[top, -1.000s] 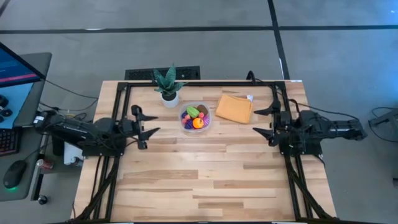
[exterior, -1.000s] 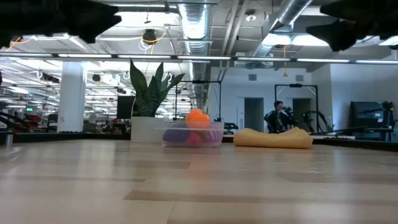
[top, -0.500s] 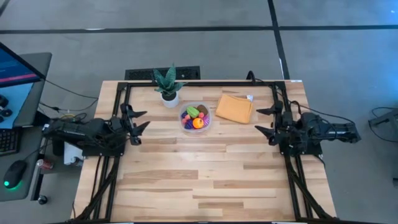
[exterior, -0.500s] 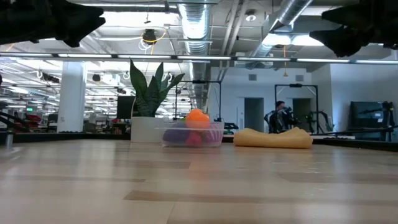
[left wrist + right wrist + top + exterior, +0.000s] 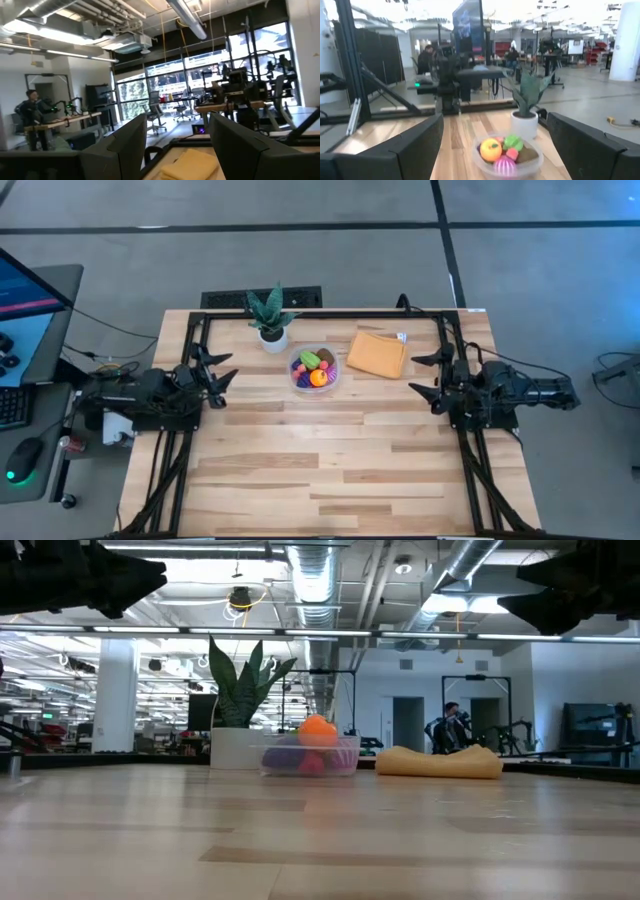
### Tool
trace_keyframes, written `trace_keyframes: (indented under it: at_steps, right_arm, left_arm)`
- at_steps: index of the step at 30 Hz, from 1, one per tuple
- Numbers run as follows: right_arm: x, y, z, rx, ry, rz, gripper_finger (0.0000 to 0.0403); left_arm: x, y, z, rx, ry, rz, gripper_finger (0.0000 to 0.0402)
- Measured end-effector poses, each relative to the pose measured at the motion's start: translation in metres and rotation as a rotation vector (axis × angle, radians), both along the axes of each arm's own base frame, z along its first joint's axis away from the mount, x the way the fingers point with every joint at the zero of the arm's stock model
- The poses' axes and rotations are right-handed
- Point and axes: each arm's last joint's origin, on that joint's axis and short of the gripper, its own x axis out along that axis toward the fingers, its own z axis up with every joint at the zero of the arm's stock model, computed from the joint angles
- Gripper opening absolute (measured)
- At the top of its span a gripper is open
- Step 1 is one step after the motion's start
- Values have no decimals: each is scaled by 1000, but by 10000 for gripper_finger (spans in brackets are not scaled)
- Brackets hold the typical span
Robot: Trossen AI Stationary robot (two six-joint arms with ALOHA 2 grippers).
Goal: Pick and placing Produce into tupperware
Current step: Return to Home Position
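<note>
The toy fruits [image 5: 507,150] sit in the clear tub [image 5: 479,159], far middle of the worktop [image 5: 330,450]. They look light, hard and smooth; grab one round its middle. The left fingers [image 5: 125,147] and right fingers [image 5: 585,142] are spread, holding nothing.

Left arm [image 5: 140,395], right arm [image 5: 510,390]: matte black, blocky jointed housings. Left gripper [image 5: 221,369], right gripper [image 5: 418,375]: two broad, flat, dark fingers [image 5: 405,150] each.

The pale wooden table [image 5: 330,470] carries three things in a row toward its far edge: a potted plant [image 5: 270,316], a clear round tub [image 5: 338,372] just beside it, and an orange cloth [image 5: 376,354]
</note>
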Motion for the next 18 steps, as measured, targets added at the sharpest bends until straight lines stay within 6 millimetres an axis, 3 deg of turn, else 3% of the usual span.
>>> trace_keyframes:
  at_steps: [10,18]
  right_arm:
    - [2,3,-11,30,70,35,381]
    - [12,-1,-41,23,54,-56,381]
  left_arm:
    - [3,2,-6,0,63,-67,204]
    - [5,2,-11,-22,109,-79,204]
